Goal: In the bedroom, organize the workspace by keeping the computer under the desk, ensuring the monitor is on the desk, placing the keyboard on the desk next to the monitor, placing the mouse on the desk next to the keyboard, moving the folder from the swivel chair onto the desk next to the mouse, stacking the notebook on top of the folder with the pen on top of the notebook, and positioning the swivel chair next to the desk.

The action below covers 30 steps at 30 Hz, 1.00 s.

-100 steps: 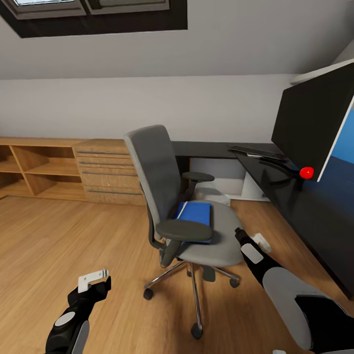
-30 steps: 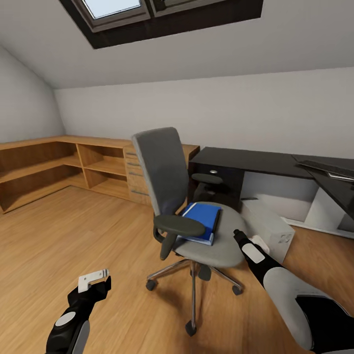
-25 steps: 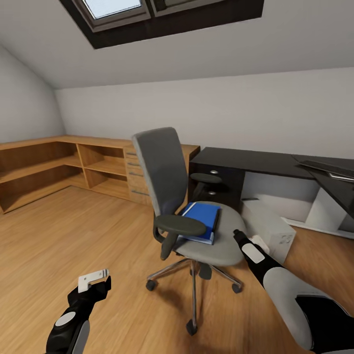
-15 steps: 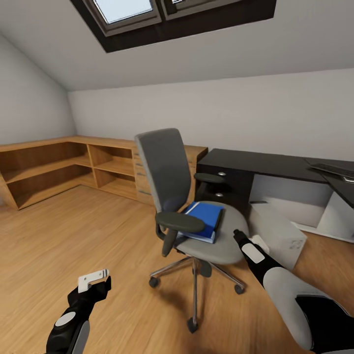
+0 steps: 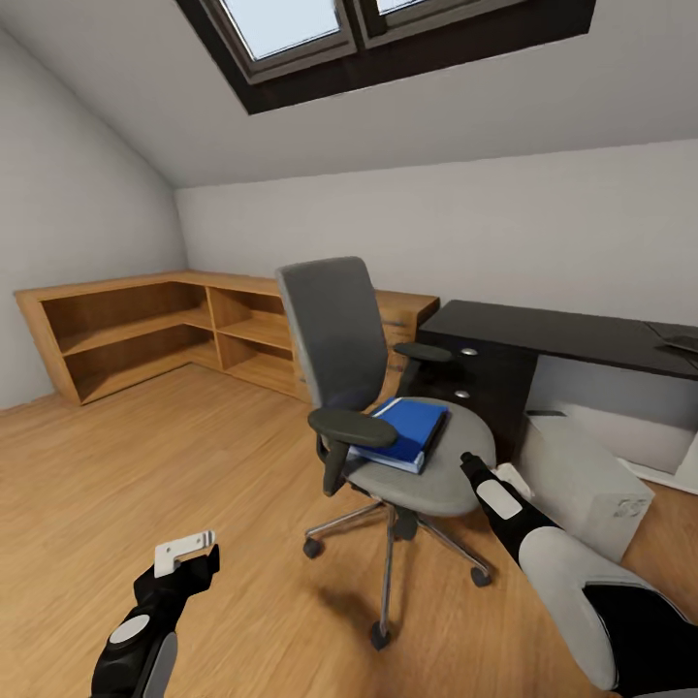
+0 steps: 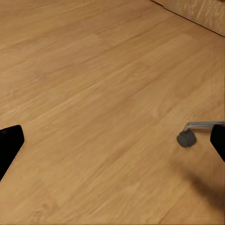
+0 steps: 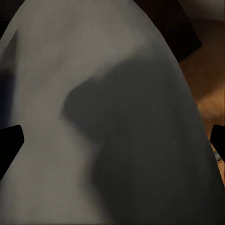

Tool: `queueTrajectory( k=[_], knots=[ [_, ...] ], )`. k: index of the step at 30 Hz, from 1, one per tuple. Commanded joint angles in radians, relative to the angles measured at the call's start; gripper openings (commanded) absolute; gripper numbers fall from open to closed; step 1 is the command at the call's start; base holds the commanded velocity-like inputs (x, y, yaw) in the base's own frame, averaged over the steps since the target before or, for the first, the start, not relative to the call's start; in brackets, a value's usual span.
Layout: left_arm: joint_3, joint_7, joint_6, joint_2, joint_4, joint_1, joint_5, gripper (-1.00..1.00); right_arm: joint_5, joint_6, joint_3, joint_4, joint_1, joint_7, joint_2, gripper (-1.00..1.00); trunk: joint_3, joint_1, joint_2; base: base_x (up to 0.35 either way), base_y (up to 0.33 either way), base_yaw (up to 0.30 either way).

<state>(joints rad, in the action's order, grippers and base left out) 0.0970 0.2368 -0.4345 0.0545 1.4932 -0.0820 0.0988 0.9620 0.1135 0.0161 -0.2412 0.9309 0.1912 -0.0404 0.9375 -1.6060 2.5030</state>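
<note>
The desk (image 5: 582,334) runs along the far right, its black top bare in the part on show apart from a dark flat item at the far right edge, too cut off to name. Its drawers with silver knobs face the room. The swivel chair (image 5: 334,325) stands in the middle of the wood floor (image 5: 145,465), just left of the desk's drawer end, its back turned toward the left. The computer (image 5: 582,485) sits on the floor in front of the desk opening, near the right, not clearly tucked under it. The folder (image 5: 407,431) lies flat on the chair's grey seat, so that move is, I judge, not yet done, and the chair itself waits to be set. The right gripper (image 5: 485,475) hovers just beside the seat's near right edge; in its wrist view the fingertips stand far apart over grey upholstery, holding nothing. The left gripper (image 5: 184,553) hangs low on the near left, spread wide and empty above bare floor, a chair castor (image 6: 185,138) to the right of it
</note>
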Motion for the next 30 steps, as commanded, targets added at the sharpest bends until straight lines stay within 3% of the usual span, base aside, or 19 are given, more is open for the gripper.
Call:
queueTrajectory(
  k=[1,6,13,30],
  knots=[
    [0.000,0.006,-0.004,0.001,0.001,-0.001,0.010,1.00,0.013,0.002,-0.001,-0.001,0.000,-0.001,0.001,1.00,0.001,0.000,0.000,0.288,0.000,0.194],
    [-0.001,0.006,-0.004,0.001,0.000,-0.001,0.010,1.00,0.013,0.002,-0.001,-0.001,0.000,-0.001,0.001,1.00,0.000,0.000,0.000,0.261,0.000,0.208],
    [-0.003,0.006,-0.004,0.002,-0.003,-0.001,0.011,1.00,0.014,0.002,-0.002,-0.001,0.000,-0.001,0.002,1.00,0.000,0.000,0.000,0.028,0.000,0.060],
    [-0.003,0.006,-0.004,0.002,-0.004,-0.001,0.012,1.00,0.011,0.003,-0.001,-0.030,0.000,0.000,-0.001,1.00,0.000,0.000,0.000,-0.100,-0.073,0.000]
  ],
)
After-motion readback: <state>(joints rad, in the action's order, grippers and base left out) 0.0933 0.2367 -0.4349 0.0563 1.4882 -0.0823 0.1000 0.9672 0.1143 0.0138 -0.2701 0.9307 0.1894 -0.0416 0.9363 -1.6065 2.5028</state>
